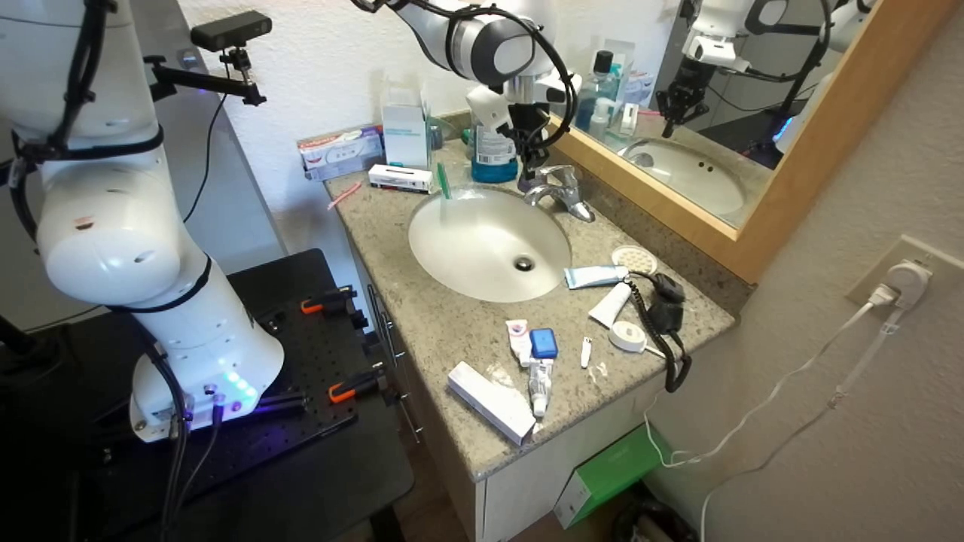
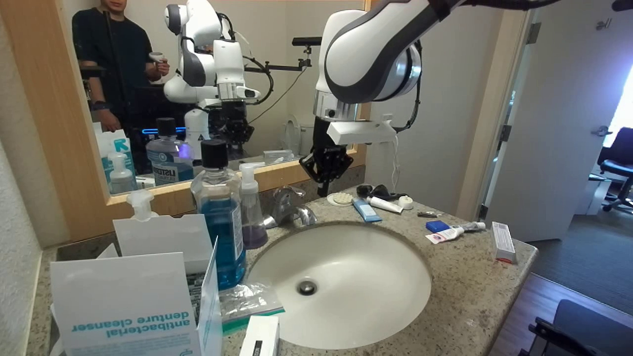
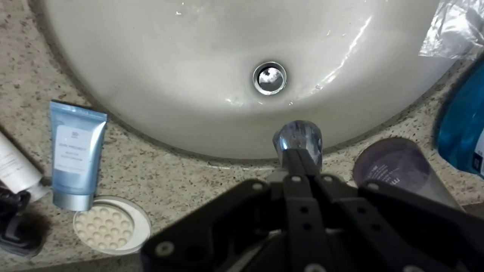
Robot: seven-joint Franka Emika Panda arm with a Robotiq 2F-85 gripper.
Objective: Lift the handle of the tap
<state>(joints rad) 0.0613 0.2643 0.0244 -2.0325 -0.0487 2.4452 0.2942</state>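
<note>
The chrome tap (image 1: 568,202) stands at the back rim of the white oval sink (image 1: 448,237); it also shows in an exterior view (image 2: 283,210). Its short lever handle (image 1: 556,172) tops the tap and shows in an exterior view (image 2: 293,190). My gripper (image 2: 322,190) points down, higher than the handle, with a gap between them in that view. In an exterior view the gripper (image 1: 531,167) hangs just behind the tap. In the wrist view the fingertips (image 3: 298,153) are together, empty, over the tap's spout (image 3: 300,134). The fingers hide the handle there.
A purple soap bottle (image 2: 253,217) stands close beside the tap, with a blue mouthwash bottle (image 2: 222,237) by it. The wood-framed mirror (image 1: 734,248) rises behind the tap. A light-blue tube (image 3: 77,155) and a soap dish (image 3: 141,226) lie on its other side.
</note>
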